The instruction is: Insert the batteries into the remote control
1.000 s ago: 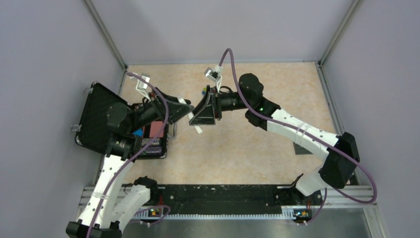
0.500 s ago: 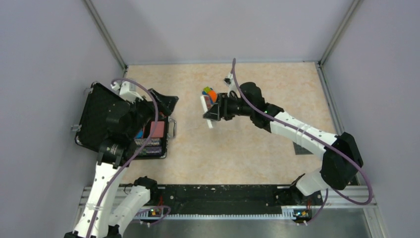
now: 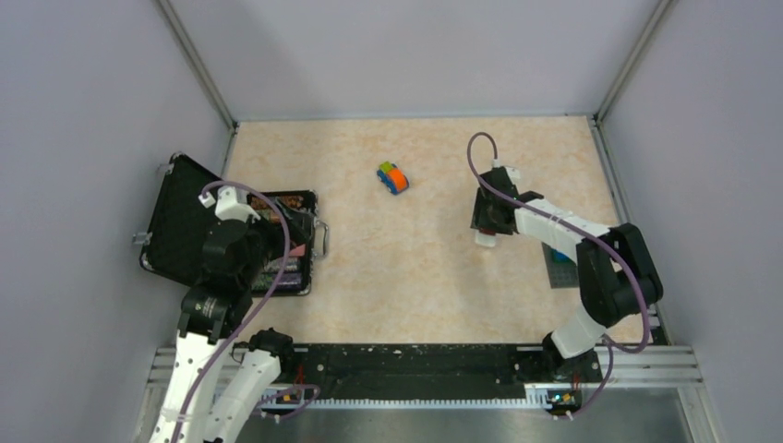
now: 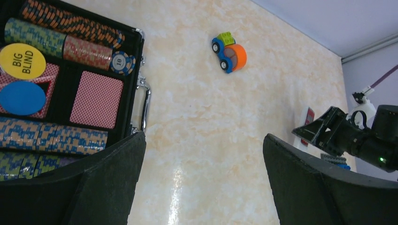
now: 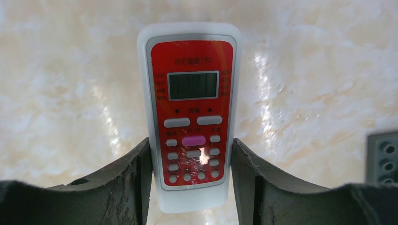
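Two arms that met above the middle of the tabletop (image 3: pixel 415 268) a second ago have pulled apart, and that is the main change. On the left, the left jaws have gone from half closed to spread as wide as they go, with nothing between them. They hang beside the open poker-chip case (image 3: pixel 177 221), which lies just left of and ahead of the left-hand jaw. Further ahead of those jaws and well clear of them sits the toy car (image 3: pixel 394 177), untouched.

On the right, the right jaws are clamped on the remote (image 5: pixel 190 61), one on each long edge near its lower end, and that grip has not altered. They have carried it from the meeting point out to the right and turned it so that the red button face looks up, away from the tabletop close beneath it. Whether it touches the tabletop I cannot tell. A grey studded plate (image 5: pixel 382 157) lies just right of the right-hand jaw.

No batteries show in any view, and the remote's back is turned away, so whether a cell is seated cannot be told. My reading is that the left jaws letting go at the meeting point marks the end of a handover or an insertion. Being empty, they are free to fetch whatever the remote needs next.
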Controlling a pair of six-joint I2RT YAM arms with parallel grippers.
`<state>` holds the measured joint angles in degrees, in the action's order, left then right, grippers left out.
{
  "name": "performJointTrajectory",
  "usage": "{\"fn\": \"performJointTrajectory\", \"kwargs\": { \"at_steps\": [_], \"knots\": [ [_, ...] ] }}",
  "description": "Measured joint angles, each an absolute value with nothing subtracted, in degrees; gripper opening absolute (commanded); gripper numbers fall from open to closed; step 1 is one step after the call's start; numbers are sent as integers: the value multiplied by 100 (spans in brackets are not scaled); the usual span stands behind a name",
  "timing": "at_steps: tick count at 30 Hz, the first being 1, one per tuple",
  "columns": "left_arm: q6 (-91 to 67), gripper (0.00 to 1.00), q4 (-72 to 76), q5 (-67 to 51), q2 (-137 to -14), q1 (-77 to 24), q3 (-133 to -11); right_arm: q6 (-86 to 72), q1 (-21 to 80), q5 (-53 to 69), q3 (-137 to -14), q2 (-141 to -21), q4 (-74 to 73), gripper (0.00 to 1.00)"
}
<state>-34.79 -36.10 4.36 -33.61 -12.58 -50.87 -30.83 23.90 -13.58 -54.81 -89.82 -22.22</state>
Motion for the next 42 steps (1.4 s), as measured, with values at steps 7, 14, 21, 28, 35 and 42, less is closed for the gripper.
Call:
{"fn": "performJointTrajectory", "kwargs": {
  "at_steps": [7,14,21,28,35,42],
  "knots": [
    [-3573,99,-4062,399,-3271,-1258,-5026,-2714,2257,-2036,-6195,-10066,-2324,55],
    [-3662,93,-4683,322,-3544,-1258,-5275,-2626,2222,-2152,-6464,-10342,-2355,79],
    [-4053,99,-5365,445,-3747,-1258,-5505,-2611,2222,-2137,-6464,-10226,-2561,94],
    [-4329,99,-5712,596,-3562,-1258,-5575,-2615,2222,-2008,-6460,-8799,-3035,99],
    [-4294,99,-5660,502,-2961,-1258,-5575,-2676,2222,-2272,-6259,-5675,-3258,99],
    [-4176,99,-5666,412,-2425,-1258,-5577,-2609,2222,-2517,-6274,-3015,-3699,99]
  ]
}}
